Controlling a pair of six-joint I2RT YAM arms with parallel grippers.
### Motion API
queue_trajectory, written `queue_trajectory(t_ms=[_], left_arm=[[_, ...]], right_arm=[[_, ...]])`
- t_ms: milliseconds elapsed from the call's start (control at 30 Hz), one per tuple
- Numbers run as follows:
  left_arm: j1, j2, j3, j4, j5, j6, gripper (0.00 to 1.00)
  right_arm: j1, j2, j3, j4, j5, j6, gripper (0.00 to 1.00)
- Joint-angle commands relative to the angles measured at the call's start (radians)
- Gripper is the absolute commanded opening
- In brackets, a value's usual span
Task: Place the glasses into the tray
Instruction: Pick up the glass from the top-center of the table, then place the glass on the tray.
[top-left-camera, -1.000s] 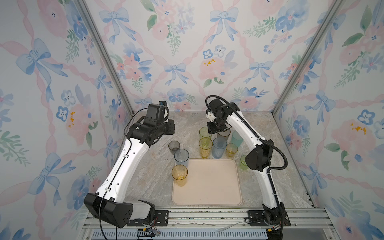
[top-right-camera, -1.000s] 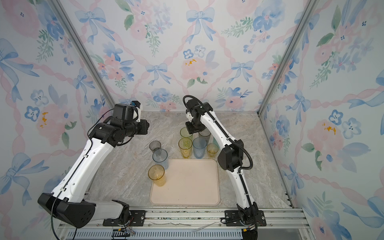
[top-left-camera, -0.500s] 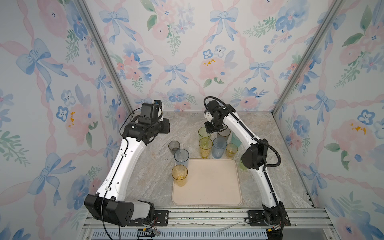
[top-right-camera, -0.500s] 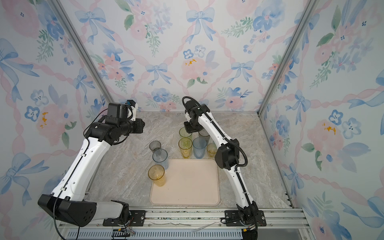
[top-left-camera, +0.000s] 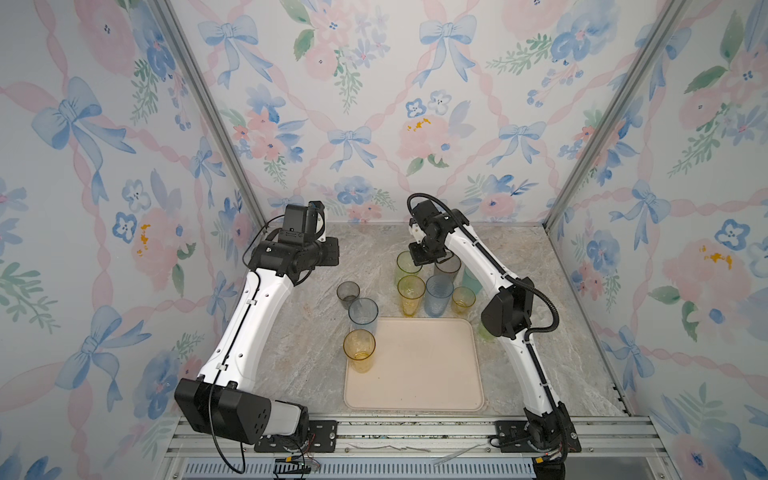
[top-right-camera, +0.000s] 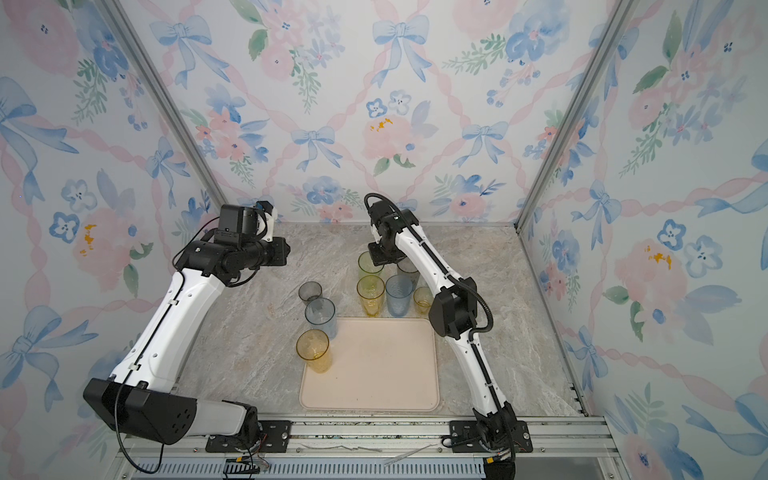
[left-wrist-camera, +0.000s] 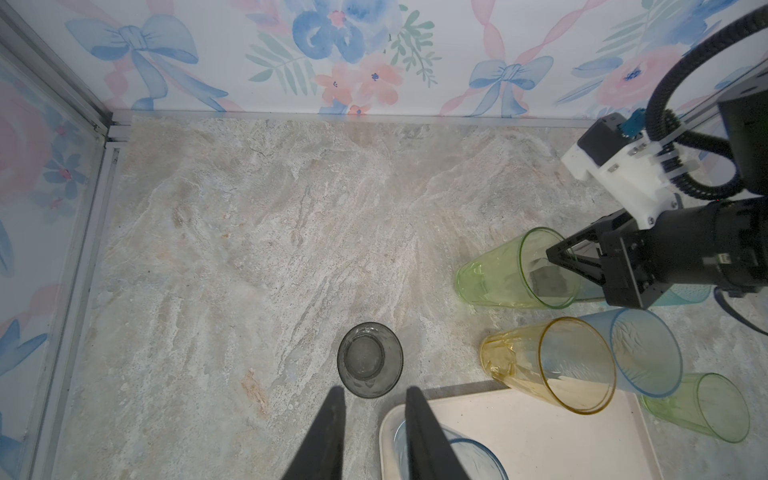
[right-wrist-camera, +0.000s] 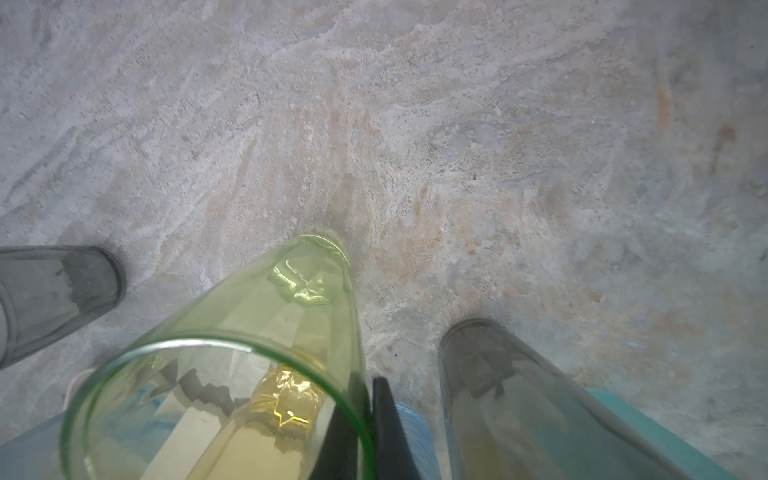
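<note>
Flowered walls (top-left-camera: 374, 104) close round the marbled stone bench (top-left-camera: 307, 353). Your right claw (right-wrist-camera: 368, 380) is clenched on the rim of the tall translucent green tumbler (right-wrist-camera: 266, 332) — outside the flat cream rectangular tray (top-left-camera: 415, 365). Your left claw (left-wrist-camera: 374, 399) is parted and empty, over the short smoky grey tumbler (left-wrist-camera: 370, 359).

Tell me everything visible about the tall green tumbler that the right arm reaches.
The tall green translucent tumbler looks like thin tinted plastic, tapering from a wide open rim to a narrower faceted base. Empty, it stands upright toward the back of the marble-patterned tabletop. The right pincer is shut on its wall, one finger inside the rim, one outside.
</note>
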Motion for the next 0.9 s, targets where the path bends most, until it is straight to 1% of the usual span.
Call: queue_trajectory(t_ms=[0, 300, 467, 567, 733, 867], left_arm=[[0.007, 0.01, 0.01, 0.013, 0.011, 0.017, 0.28], [0.008, 0.006, -0.015, 0.018, 0.003, 0.013, 0.28], [0.007, 0.004, -0.035, 0.024, -0.004, 0.013, 0.28], [0.008, 0.01, -0.044, 0.026, -0.007, 0.011, 0.28], [0.008, 0.007, -0.052, 0.039, -0.019, 0.004, 0.27], [0.007, 0.003, -0.053, 0.046, -0.023, 0.005, 0.27]], right_arm=[[0.0, -0.014, 0.028, 0.048, 0.018, 0.004, 0.0], [0.0, -0.116, 0.023, 0.196, 0.043, 0.016, 0.0], [0.0, -0.209, 0.025, 0.223, 0.038, 0.003, 0.0], [0.004, -0.298, 0.01, 0.194, 0.014, -0.015, 0.0], [0.03, -0.523, -0.126, 0.103, -0.002, -0.083, 0.0], [0.074, -0.669, -0.182, -0.018, -0.01, -0.131, 0.0]])
